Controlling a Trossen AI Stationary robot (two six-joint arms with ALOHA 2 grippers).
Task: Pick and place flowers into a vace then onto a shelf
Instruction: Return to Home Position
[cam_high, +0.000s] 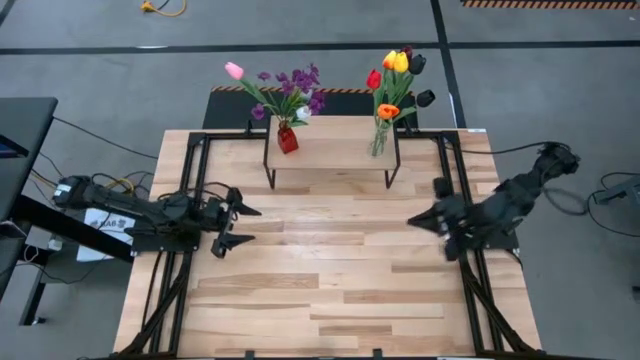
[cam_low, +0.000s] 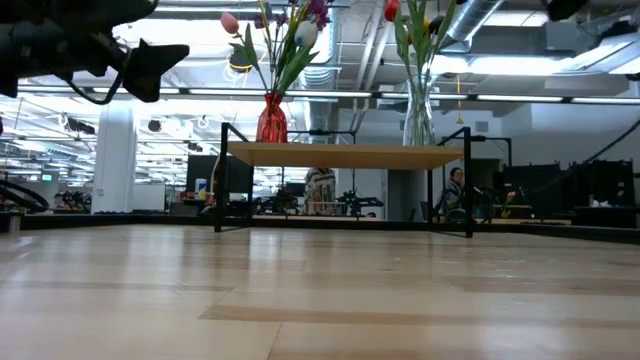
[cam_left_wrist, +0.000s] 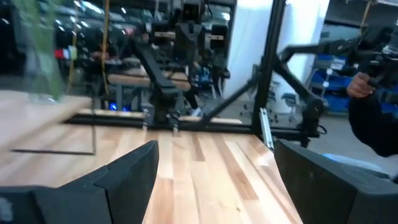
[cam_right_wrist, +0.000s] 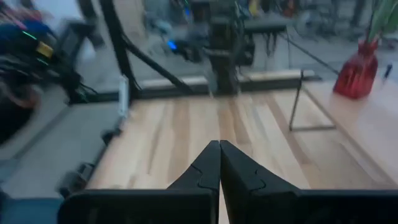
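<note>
The shelf (cam_high: 335, 150) stands at the table's far middle on thin black legs. On its left end is a red vase (cam_high: 287, 138) with pink, purple and white flowers (cam_high: 290, 90). On its right end a clear glass vase (cam_high: 379, 140) holds red, yellow, orange and dark tulips (cam_high: 398, 75). My left gripper (cam_high: 252, 225) hovers open over the table's left side, pointing toward the right, with nothing between its fingers (cam_left_wrist: 134, 174). My right gripper (cam_high: 412, 221) hovers shut over the right side, pointing left and empty, its fingertips (cam_right_wrist: 219, 152) pressed together.
Bare plank tabletop (cam_high: 330, 280) lies between the two grippers and toward the near edge. Black frame rails (cam_high: 185, 200) run along the table's left and right sides. In the left wrist view a person's hand and dark sleeve (cam_left_wrist: 367, 106) show beyond the table's edge.
</note>
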